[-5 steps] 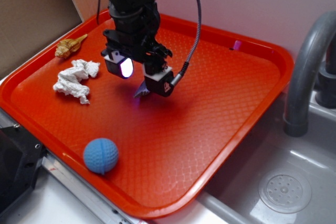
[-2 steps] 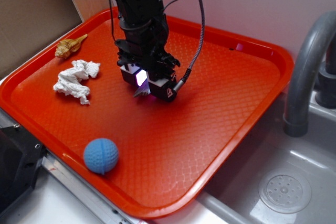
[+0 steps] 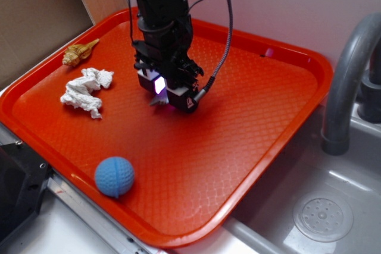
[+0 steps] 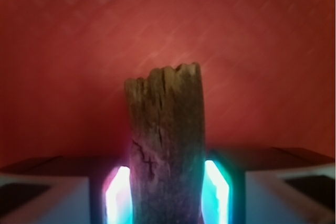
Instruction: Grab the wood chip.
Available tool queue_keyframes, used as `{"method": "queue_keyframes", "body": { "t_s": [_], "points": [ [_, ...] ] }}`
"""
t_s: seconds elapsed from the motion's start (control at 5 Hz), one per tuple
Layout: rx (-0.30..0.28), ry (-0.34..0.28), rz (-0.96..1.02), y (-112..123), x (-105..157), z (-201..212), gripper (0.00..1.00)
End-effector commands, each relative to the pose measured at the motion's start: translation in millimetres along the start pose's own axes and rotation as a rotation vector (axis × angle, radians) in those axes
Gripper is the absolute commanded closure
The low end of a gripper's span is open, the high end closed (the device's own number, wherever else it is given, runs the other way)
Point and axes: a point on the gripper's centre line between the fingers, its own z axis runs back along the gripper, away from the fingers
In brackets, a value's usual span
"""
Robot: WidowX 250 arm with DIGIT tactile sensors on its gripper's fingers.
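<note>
Blue ball (image 3: 114, 176) sits at the near edge of the red tray (image 3: 286, 123). Mid-tray, the tool (image 3: 162, 96) is down low, its pads narrowed against both sides of the wood chip (image 4: 165, 145). Tissue (image 3: 85, 90) and shell (image 3: 79, 52) lie at the left, close together. Risk: rough, tapering chip may twist or slip if lifted under light pressure.

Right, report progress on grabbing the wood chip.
Done: the gripper is down on the orange tray, fingers on either side of the wood chip. In hand: the pads look pressed against the chip's sides, so the grasp seems made. Left: lifting it; the chip's tip looks low by the tray.
</note>
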Motion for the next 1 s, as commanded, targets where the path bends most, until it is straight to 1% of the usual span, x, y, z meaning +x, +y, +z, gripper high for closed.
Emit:
{"method": "queue_keyframes", "body": {
  "t_s": [0.0,0.2,0.4,0.6,0.8],
  "points": [
    [-0.037,-0.149,0.083,24,-15,105,1.00],
    [-0.102,-0.137,0.055,38,-35,139,1.00],
    [-0.171,-0.163,0.036,52,-51,161,1.00],
    [-0.200,-0.199,0.007,57,-55,166,1.00],
    [-0.186,-0.186,-0.076,49,-41,153,1.00]
  ]
}}
